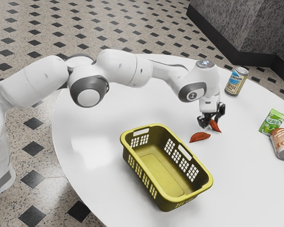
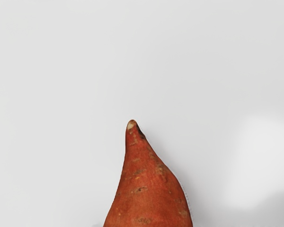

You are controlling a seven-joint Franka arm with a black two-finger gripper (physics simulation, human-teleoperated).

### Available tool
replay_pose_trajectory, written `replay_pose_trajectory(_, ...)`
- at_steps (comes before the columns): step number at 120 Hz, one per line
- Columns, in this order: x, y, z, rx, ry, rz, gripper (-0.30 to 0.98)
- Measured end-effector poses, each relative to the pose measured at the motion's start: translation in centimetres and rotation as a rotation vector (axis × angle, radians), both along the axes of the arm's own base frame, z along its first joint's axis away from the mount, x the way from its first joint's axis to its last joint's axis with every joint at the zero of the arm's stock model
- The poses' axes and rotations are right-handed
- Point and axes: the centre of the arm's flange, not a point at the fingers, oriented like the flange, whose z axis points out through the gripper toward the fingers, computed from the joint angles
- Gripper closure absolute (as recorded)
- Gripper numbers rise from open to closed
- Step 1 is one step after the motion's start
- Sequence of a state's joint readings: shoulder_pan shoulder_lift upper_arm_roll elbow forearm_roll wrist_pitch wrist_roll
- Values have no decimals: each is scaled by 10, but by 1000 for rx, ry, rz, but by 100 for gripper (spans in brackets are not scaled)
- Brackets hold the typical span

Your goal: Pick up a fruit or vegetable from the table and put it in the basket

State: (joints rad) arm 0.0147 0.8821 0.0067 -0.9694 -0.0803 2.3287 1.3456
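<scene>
Jaws are held apart over the sweet potato (image 1: 215, 126) on the desk (image 1: 109, 116), its probably firm, weighty body best gripped across the thicker part (image 2: 149, 203), not the tapering tip (image 2: 133, 132).

red, tapered sweet potato (image 1: 215, 126) at gripper (image 1: 211, 121)

The exterior view looks from the arm's (image 1: 125, 68) side, set back and high, slanting down across the counter (image 1: 97, 120) and the basket (image 1: 158, 172). The wrist view looks down from the hand (image 1: 210, 125), very close. Both take in the sweet potato (image 2: 146, 194) at the hand and some counter beside it.
</scene>
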Motion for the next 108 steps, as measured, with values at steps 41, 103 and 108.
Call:
replay_pose_trajectory(41, -61, -72, 203, -9, -61, -129, 52)
replay_pose_trajectory(103, -107, -77, 213, 26, 208, -218, 53)
replay_pose_trajectory(108, -107, -76, 211, 27, 216, -220, 53)
